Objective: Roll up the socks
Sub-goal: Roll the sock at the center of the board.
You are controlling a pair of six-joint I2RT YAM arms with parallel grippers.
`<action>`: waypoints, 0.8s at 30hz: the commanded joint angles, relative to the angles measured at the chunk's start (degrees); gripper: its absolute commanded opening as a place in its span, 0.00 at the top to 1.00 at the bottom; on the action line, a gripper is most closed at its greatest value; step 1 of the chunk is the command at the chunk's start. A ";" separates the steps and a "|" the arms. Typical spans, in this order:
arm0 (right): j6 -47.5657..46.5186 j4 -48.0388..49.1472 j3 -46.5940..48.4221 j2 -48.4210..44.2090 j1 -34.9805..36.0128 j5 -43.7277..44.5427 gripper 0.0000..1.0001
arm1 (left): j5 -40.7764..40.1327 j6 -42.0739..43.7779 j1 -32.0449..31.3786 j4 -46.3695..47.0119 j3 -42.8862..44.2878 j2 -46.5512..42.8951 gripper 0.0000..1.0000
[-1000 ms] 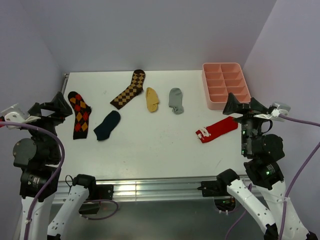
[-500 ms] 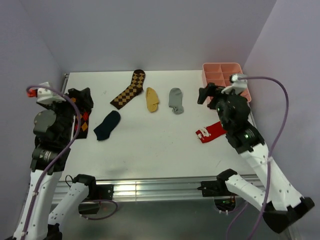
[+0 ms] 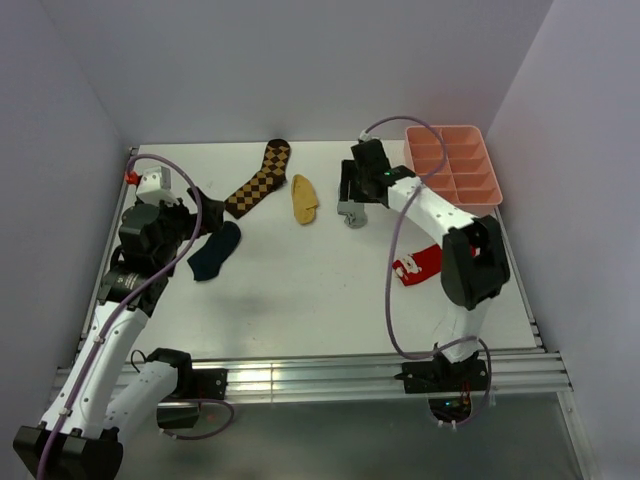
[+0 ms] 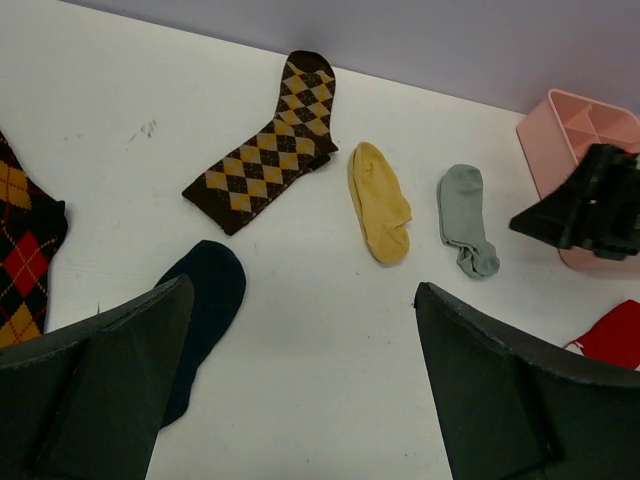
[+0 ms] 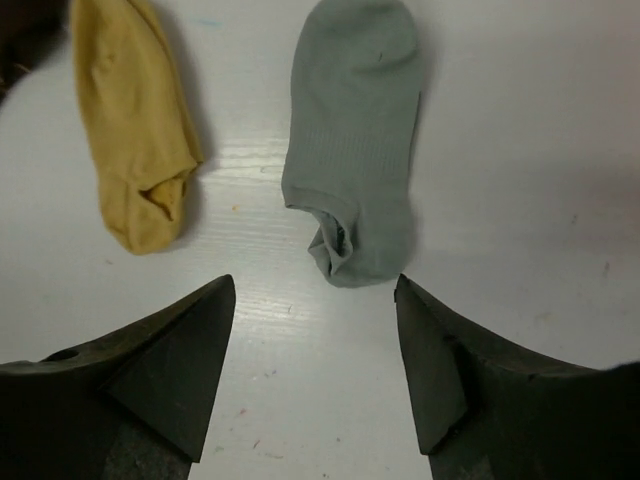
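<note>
Three short socks lie flat on the white table. The grey sock [image 3: 352, 216] [image 5: 355, 130] is at the centre back, with the mustard yellow sock [image 3: 304, 198] [image 5: 130, 120] left of it and the dark navy sock [image 3: 213, 250] [image 4: 205, 300] further left and nearer. My right gripper [image 3: 346, 203] [image 5: 315, 285] hovers open above the grey sock, its cuff end just ahead of the fingertips, nothing between them. My left gripper [image 3: 203, 212] [image 4: 302, 290] hangs open above the table beside the navy sock, which lies by its left finger.
A brown-and-yellow checkered long sock [image 3: 258, 180] lies at the back. A red-and-orange argyle sock [image 4: 22, 250] sits at far left, under my left arm. A red sock with white trim [image 3: 425, 262] lies right, near the pink compartment tray [image 3: 450, 165].
Both arms swung out from the near edge over the table. The right reached far left to the grey sock, the left moved above the navy sock. Both grippers stayed open.
</note>
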 commanded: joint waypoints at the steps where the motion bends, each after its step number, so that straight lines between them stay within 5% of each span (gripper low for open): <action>1: 1.33 -2.47 6.76 6.03 -1.53 -2.47 0.30 | 1.59 0.83 -0.16 3.81 -0.33 -0.71 0.01; 10: 3.78 -2.12 11.00 16.50 -2.85 -4.22 0.43 | -1.14 2.32 -0.34 3.19 -0.68 -0.45 0.02; 24: 14.15 1.22 -6.84 11.59 0.75 -4.14 0.45 | -1.58 2.06 -0.95 3.10 -1.21 -1.32 0.04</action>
